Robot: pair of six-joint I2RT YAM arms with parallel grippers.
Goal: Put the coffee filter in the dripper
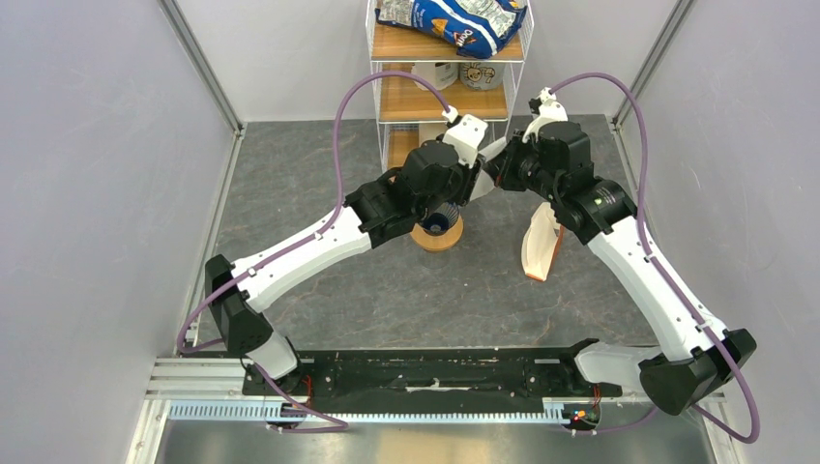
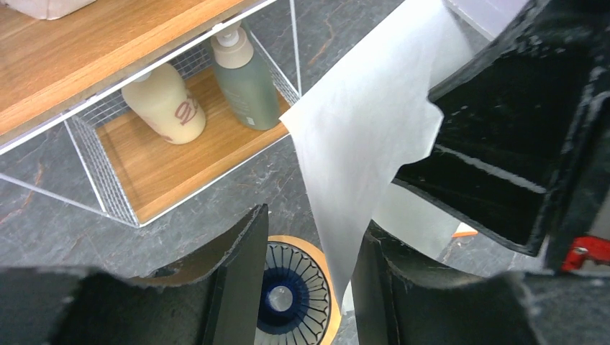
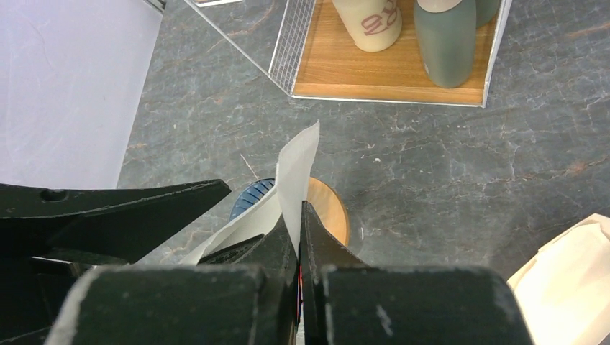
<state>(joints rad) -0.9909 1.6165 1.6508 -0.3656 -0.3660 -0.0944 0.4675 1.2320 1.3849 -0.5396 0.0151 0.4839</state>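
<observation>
— Where is the coffee filter (image 3: 295, 169) sitting?
— I'm pinching it in my right claw (image 3: 299, 215), fingers pressed together on the paper. It's hanging in the air near the dripper (image 2: 286, 291), not in it.
— And your left claw (image 2: 311, 241)?
— I'm holding it spread, gripping nothing, above the dripper, which is resting on the orange-tan ring (image 2: 329, 284). The filter's tip is pointing down beside one finger.

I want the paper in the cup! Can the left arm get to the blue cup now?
Probably yes: the left tool hangs open above the blue cup, with just the paper dangling close by.
</observation>
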